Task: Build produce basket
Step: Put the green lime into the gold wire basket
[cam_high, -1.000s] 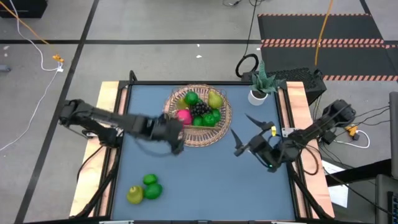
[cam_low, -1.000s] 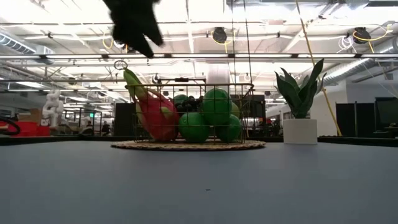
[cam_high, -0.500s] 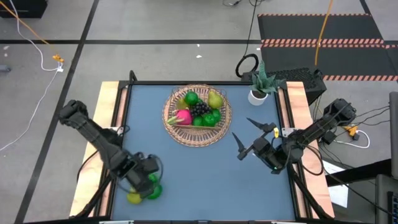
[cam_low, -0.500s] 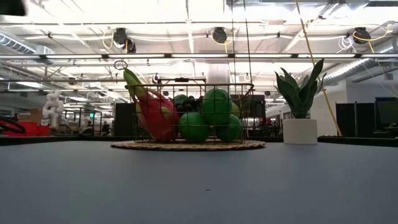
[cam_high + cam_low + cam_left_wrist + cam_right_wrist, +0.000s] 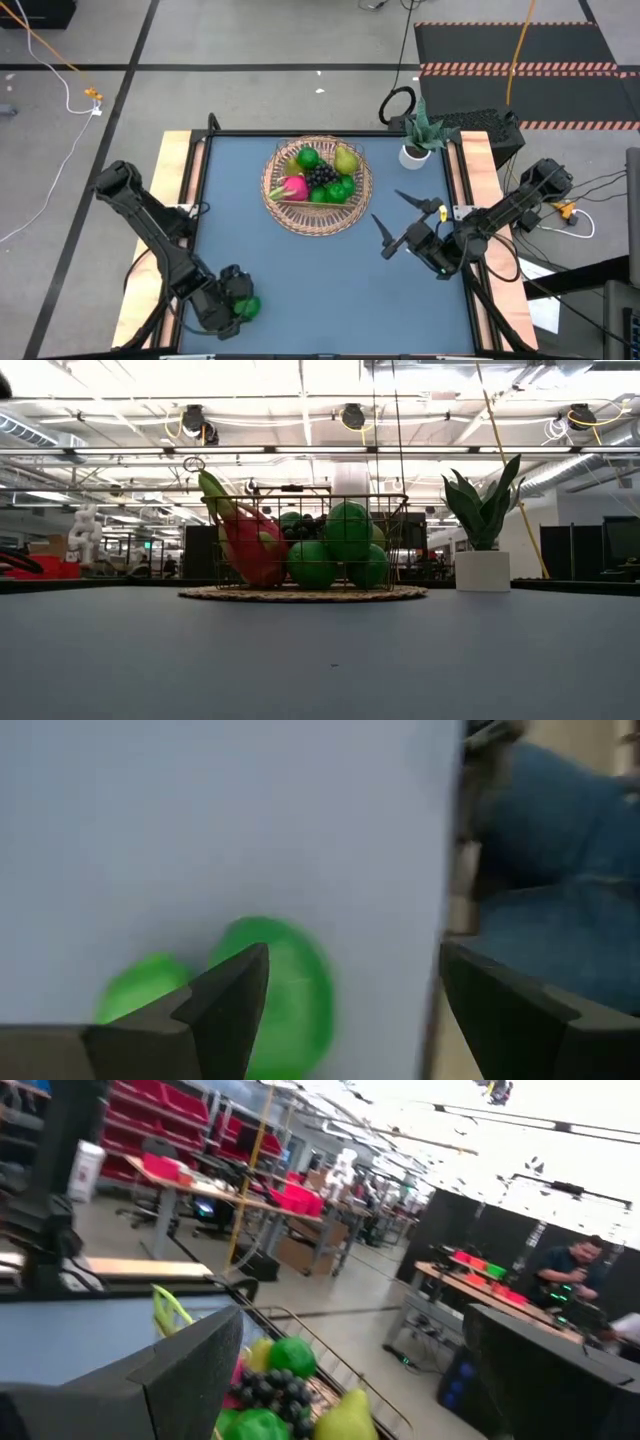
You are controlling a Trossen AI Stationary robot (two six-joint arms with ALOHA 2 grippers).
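Fruit table, basket partly filled

Near edge: left gripper (image 5: 232,300) low over two loose green fruits (image 5: 285,982), fingers spread, gripping nothing. Mid right: right gripper (image 5: 388,228) hovering above the table (image 5: 300,270), fingers wide apart, empty. Far centre: wire basket (image 5: 290,215) holding a pink dragon fruit (image 5: 295,187), grapes (image 5: 321,176), green fruits and a pear (image 5: 346,160). Far right corner: potted plant (image 5: 418,135)
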